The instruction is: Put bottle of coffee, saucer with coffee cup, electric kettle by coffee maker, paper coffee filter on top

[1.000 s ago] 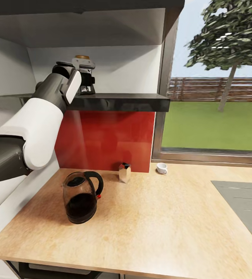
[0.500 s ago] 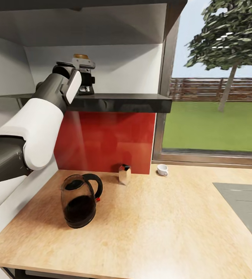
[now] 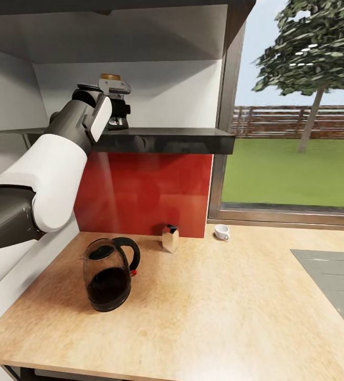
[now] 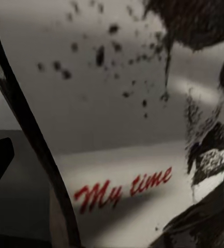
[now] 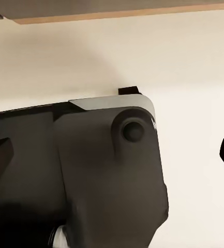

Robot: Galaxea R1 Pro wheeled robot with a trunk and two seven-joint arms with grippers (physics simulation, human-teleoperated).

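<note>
Red backsplash (image 3: 145,193) at 12 o'clock under dark shelf (image 3: 161,140). White wall (image 3: 166,92) above. Window (image 3: 299,106) at 2 o'clock: tree, fence, lawn, daylight. Light wood countertop (image 3: 219,307) below, grey inset at 4 o'clock.

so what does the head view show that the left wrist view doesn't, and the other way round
Head view alone: the left gripper up at the kitchen shelf, and the electric kettle, the coffee maker and the coffee cup on the kitchen countertop. Left wrist view alone: a white label reading "My time", very close. Shared: the bottle of coffee, by its yellow lid at the gripper.
</note>
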